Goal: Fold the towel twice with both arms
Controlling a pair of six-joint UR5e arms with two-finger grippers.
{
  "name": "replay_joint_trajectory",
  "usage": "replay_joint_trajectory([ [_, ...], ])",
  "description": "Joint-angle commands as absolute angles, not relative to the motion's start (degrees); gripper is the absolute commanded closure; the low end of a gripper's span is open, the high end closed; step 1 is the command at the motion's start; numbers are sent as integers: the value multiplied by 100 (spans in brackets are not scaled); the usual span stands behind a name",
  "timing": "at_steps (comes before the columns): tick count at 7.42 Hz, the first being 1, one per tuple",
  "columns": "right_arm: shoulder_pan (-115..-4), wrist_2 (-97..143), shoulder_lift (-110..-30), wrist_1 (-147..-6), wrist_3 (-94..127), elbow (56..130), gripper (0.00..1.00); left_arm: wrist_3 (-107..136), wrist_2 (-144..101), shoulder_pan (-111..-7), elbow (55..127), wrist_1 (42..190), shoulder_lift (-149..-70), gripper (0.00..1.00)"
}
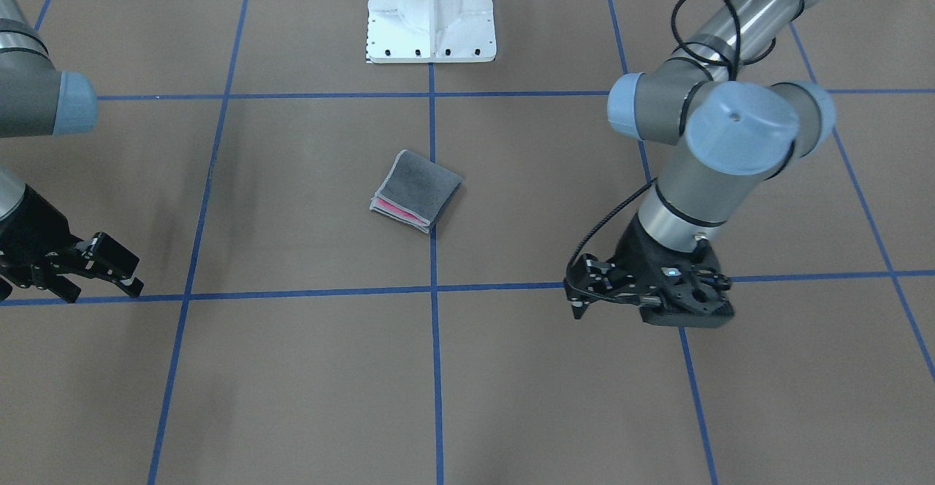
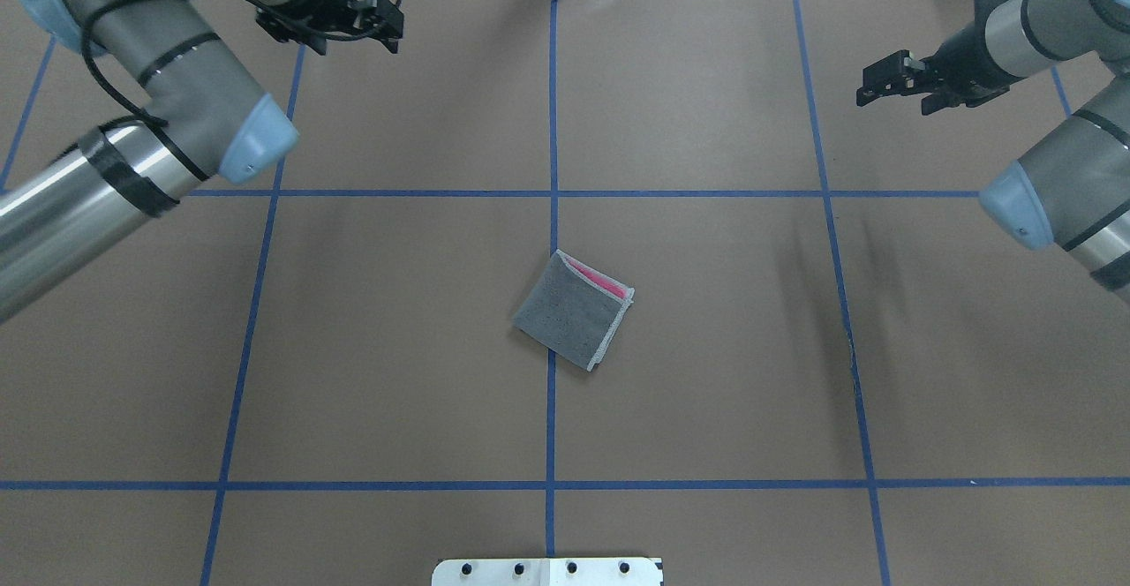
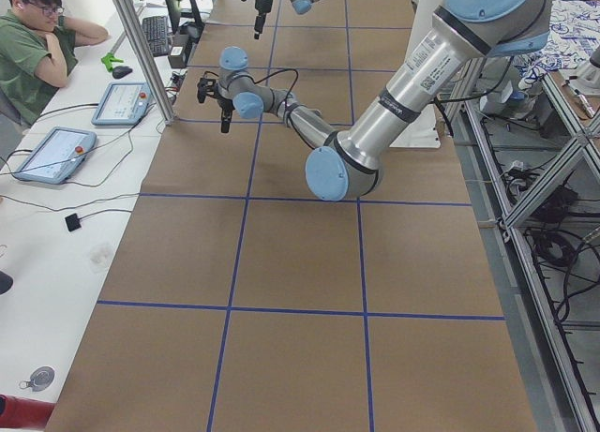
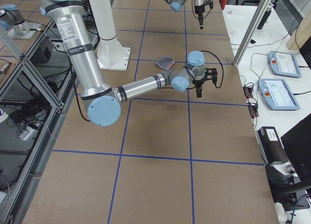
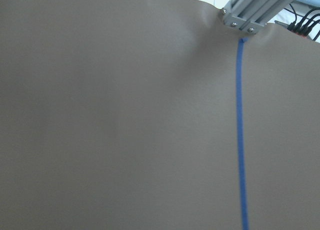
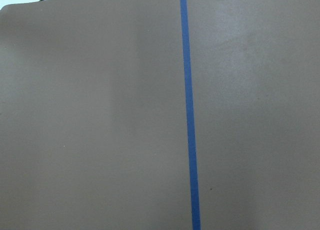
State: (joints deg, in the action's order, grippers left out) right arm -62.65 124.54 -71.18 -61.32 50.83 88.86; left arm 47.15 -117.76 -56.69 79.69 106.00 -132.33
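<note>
Left tool (image 1: 578, 308) hangs well apart from the folded towel (image 1: 416, 191).

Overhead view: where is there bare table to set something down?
Every square around the centred towel is bare, down to the white base. Only the far corners are crowded, under the left gripper and right gripper.

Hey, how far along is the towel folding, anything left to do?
Done, it seems: the towel lies as a small folded square, grey outside, pink showing at its layered edge, which fits two folds. In hand: nothing; the left gripper and the right gripper hang empty, far from it. Left: nothing obvious.
</note>
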Motion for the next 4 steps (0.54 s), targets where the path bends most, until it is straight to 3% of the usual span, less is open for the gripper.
replay_joint_trajectory([
  [1,-6538,12375,-7128,-6695,4041,8859,0,2305,-11839,-6396,8155,9853,-12949,1],
  [3,-6933,12366,-7128,-7546,2923,8850,0,1071,-11856,-6897,8191,9208,-12858,1],
  [4,-7135,12375,-7163,-7907,2544,8851,0,28,-11856,-7126,8583,8854,-12362,0],
])
